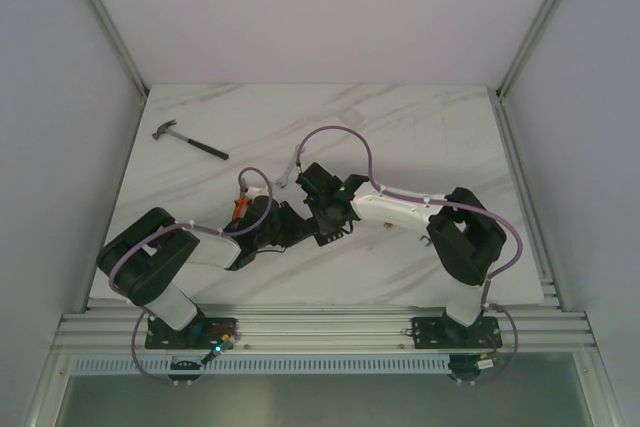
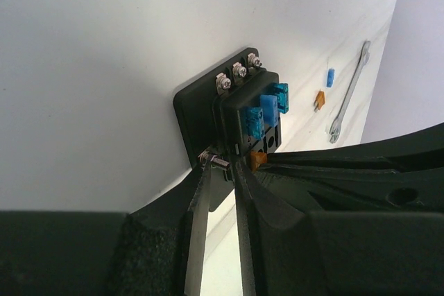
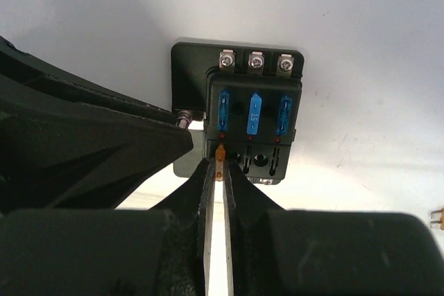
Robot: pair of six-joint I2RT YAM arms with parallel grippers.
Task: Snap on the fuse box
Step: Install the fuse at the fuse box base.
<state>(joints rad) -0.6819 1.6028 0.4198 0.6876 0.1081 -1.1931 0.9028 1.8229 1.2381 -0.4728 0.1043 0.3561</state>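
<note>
While both arms meet over the middle of the table (image 1: 420, 117), the fuse box (image 3: 191, 67) lies flat there between them, and the top view hides it almost fully. It is a small black block on a wider black base plate. On its left side a metal stud (image 3: 183, 118) sticks out, and the left gripper (image 2: 220, 166) is clamped on the box at this stud. Along the far edge stand three screws (image 3: 256, 62), and under them a row of three blue fuses (image 3: 254, 114). The right gripper (image 3: 220, 166) has its fingers pressed together on an amber fuse (image 3: 220, 152) at the left slot of the near row.

At the far left of the table lies a hammer (image 1: 188, 142), well apart from the arms. To the right of the box lie a loose blue fuse (image 2: 330, 77), a loose amber fuse (image 2: 319, 100) and a wrench (image 2: 349, 93). The far right corner of the table is bare up to the walls.
</note>
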